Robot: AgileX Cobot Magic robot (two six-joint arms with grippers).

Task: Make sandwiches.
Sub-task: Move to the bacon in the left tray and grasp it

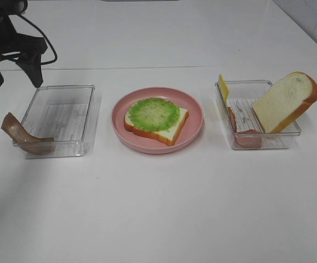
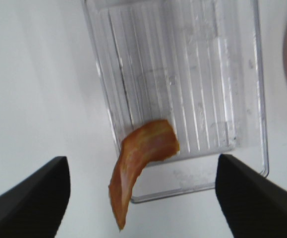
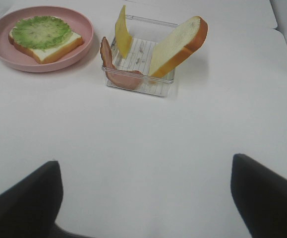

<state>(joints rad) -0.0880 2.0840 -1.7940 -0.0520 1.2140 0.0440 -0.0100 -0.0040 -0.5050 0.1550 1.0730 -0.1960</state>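
The left pincer (image 2: 143,201) is wide open and holds nothing; it hangs above the near corner of the left tray (image 2: 193,74). Just under it the bacon strip (image 2: 141,166) lies bent over the wall of this clear tray, one end inside and the other end hanging outside. The right pincer (image 3: 148,203) is also wide open and empty, above bare worktop (image 1: 158,208), well apart from the food.

In the middle stands the pink plate (image 1: 195,118). On it lies one bread slice (image 1: 172,131), flat, with the lettuce (image 1: 154,113) on top. On the right is the right tray (image 1: 243,83). Inside it the cheese (image 1: 223,87) stands upright at a far corner, the ham (image 1: 248,138) leans on the wall beside it, and the second bread slice (image 1: 287,101) leans tilted against the opposite wall.
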